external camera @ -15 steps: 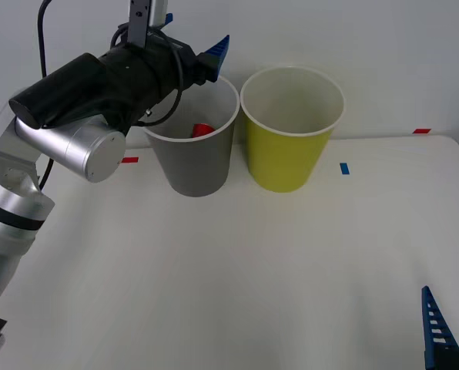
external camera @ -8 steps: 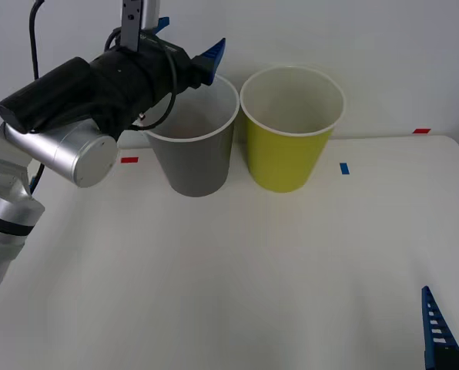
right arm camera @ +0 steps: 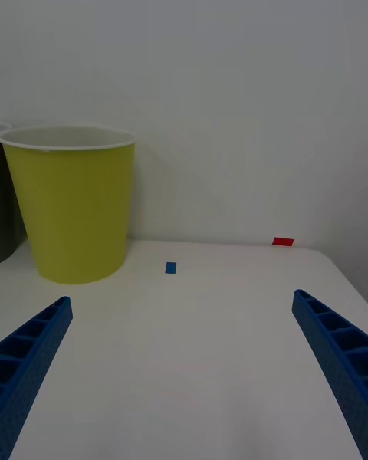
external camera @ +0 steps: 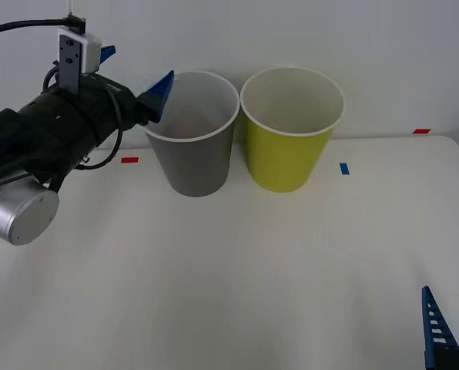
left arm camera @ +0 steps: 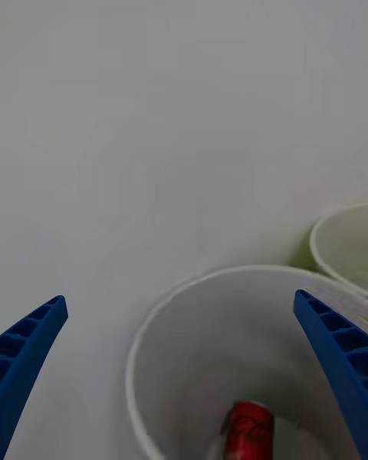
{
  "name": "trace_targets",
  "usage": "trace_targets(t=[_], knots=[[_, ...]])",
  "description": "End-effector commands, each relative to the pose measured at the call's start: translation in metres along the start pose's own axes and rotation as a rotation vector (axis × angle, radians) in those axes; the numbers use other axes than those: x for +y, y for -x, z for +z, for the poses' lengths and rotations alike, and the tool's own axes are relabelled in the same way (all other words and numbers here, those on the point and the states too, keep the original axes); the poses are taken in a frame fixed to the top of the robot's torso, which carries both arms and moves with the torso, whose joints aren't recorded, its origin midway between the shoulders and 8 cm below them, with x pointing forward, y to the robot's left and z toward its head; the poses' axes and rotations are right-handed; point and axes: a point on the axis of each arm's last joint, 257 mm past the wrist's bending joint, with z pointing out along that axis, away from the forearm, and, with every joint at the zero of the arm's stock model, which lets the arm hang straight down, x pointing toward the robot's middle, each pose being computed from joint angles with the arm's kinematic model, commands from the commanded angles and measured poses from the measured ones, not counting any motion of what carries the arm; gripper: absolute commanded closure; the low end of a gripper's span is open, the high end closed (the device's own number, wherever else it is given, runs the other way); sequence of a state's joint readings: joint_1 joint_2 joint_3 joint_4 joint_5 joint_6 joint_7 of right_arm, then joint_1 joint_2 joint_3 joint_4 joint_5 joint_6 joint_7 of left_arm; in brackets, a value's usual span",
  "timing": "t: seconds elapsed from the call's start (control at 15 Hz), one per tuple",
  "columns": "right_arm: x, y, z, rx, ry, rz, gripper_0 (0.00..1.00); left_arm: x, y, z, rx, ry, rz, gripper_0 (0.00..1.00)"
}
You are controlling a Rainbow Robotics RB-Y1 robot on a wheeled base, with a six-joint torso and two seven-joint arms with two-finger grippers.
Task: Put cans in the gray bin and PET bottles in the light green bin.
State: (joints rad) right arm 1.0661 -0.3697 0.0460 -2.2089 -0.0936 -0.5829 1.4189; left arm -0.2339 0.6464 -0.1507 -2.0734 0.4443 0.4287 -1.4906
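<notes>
The left hand (external camera: pixel 133 73) is up in the air with its blue fingers (left arm camera: pixel 32 345) spread wide, holding nothing. Just past it stands the gray bin (external camera: pixel 192 131) on the bench (external camera: pixel 237 270). The red can (left arm camera: pixel 248 430) sits at the bottom, maybe upright. The light green bin (external camera: pixel 291 127) stands beside it. The right hand (right arm camera: pixel 184 368) waits low, spread wide too.

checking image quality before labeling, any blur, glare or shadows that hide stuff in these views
Front view: even light, soft shadows under the tall gray plastic bin and the yellow-green plastic bin; the gray bin's inside is dim. Left wrist view: the small red can in the bin looks soft, its lettering unreadable. Right wrist view: no glare.
</notes>
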Motion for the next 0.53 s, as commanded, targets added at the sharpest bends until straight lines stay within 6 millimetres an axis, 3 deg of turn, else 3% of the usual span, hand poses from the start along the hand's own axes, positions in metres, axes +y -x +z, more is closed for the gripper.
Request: trace_targets(t=[0.07, 0.53], knots=[[0.000, 0.000, 0.000, 0.000, 0.000, 0.000, 0.00, 0.011, -0.020, -0.042, 0.031, 0.037, -0.002, 0.00], [0.000, 0.000, 0.000, 0.000, 0.000, 0.000, 0.00, 0.026, -0.090, -0.123, 0.128, 0.111, -0.002, 0.00]])
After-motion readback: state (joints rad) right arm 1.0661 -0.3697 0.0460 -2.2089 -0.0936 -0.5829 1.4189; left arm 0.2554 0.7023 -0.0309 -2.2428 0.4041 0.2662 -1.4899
